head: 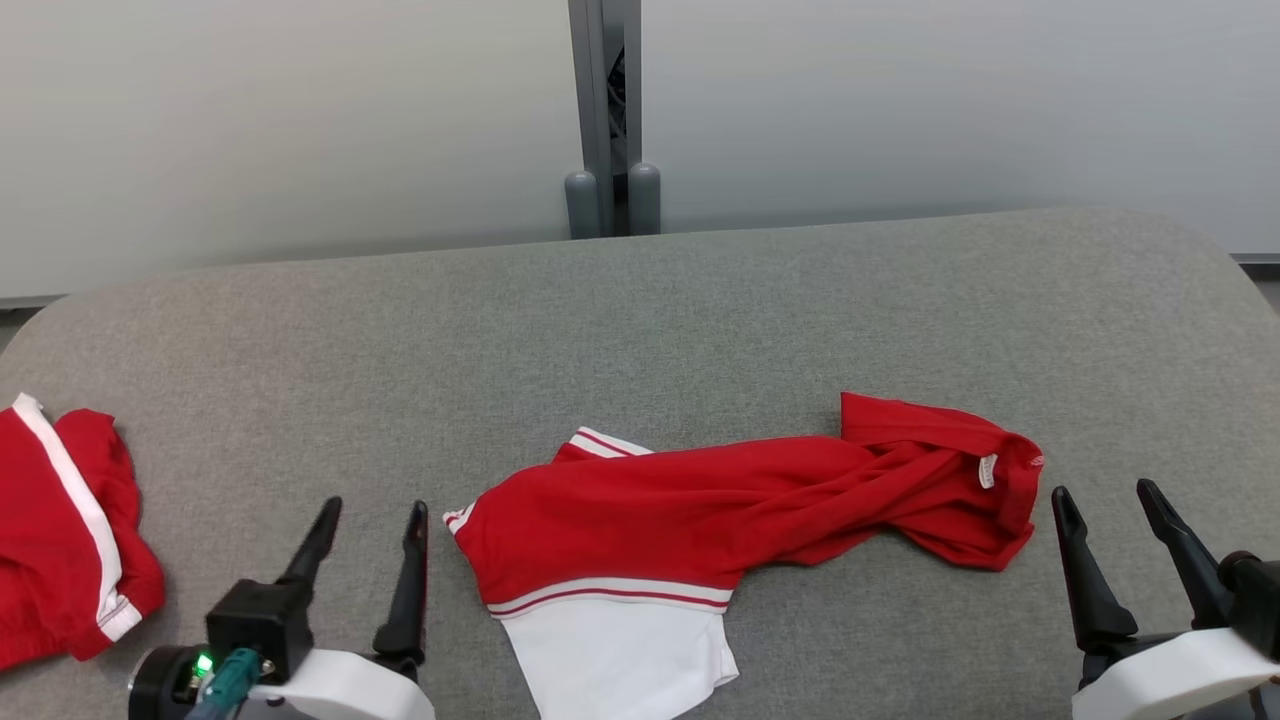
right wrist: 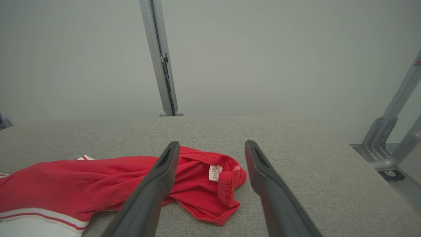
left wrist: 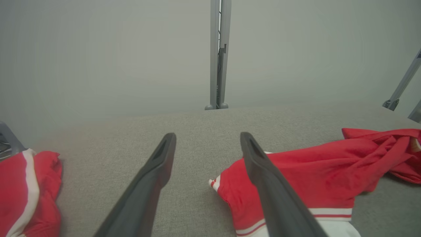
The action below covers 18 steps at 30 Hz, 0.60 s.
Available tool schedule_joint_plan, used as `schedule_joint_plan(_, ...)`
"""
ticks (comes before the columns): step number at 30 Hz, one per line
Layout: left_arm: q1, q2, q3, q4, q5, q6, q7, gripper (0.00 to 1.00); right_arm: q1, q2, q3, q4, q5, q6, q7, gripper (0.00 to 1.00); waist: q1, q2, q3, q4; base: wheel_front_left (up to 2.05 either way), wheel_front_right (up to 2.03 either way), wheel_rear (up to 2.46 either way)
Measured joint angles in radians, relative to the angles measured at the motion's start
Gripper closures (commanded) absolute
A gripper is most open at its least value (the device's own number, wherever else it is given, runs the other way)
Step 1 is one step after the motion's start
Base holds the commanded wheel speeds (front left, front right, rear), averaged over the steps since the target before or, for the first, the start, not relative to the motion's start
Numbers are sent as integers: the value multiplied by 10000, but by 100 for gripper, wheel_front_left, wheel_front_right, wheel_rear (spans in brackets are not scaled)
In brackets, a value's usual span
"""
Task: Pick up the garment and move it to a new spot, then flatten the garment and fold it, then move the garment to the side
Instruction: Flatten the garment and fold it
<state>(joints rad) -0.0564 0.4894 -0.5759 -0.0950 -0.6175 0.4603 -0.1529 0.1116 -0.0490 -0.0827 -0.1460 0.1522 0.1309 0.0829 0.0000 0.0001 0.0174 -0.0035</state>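
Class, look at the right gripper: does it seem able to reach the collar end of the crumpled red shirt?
Probably yes. The right gripper stands open just beside the collar of the shirt, with bare grey table between them and nothing lying across the way.

garment [head: 700, 510]: red cloth, matt, softly creased; white cloth panel (hem stitching plain in right wrist view)
second garment [head: 60, 530]: red and white cloth, matt
table cover [head: 640, 320]: grey woven fabric, coarse grain, matt
left gripper [head: 374, 508]: dark plastic look, smooth, matt
right gripper [head: 1105, 492]: same dark matt finish
post [head: 590, 100]: grey metal, satin sheen
wall panel [head: 280, 120]: pale, smooth, matt
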Motion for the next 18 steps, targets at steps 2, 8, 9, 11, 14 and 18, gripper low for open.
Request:
schedule_joint_plan(2,37,-48,-178,2,-12,-6,167,0,-39,2,-42,23,-2,0,-12,0,0,0,74,44,0,0,0)
schedule_joint_plan(8,328,-504,-876,334,-472,-374,809,0,-243,2,-63,228,54,0,-48,0,0,0,466,155,0,0,0)
schedule_joint_plan(9,389,-591,-1005,470,-579,-477,949,0,-253,4,-52,276,69,-2,-50,0,0,0,547,166,0,0,0)
schedule_joint_plan(11,509,-763,-1308,738,-805,-675,1298,0,-309,8,-38,337,69,0,-61,0,0,0,713,182,0,0,0)
schedule_joint_plan(14,672,-1074,-1760,1208,-1254,-1024,1975,0,-471,8,-19,460,128,0,-138,0,0,0,1034,175,0,0,0)
schedule_joint_plan(18,683,-1306,-2000,1478,-1680,-1398,2456,0,-686,10,-58,640,159,0,-219,0,0,0,1336,133,0,0,0)
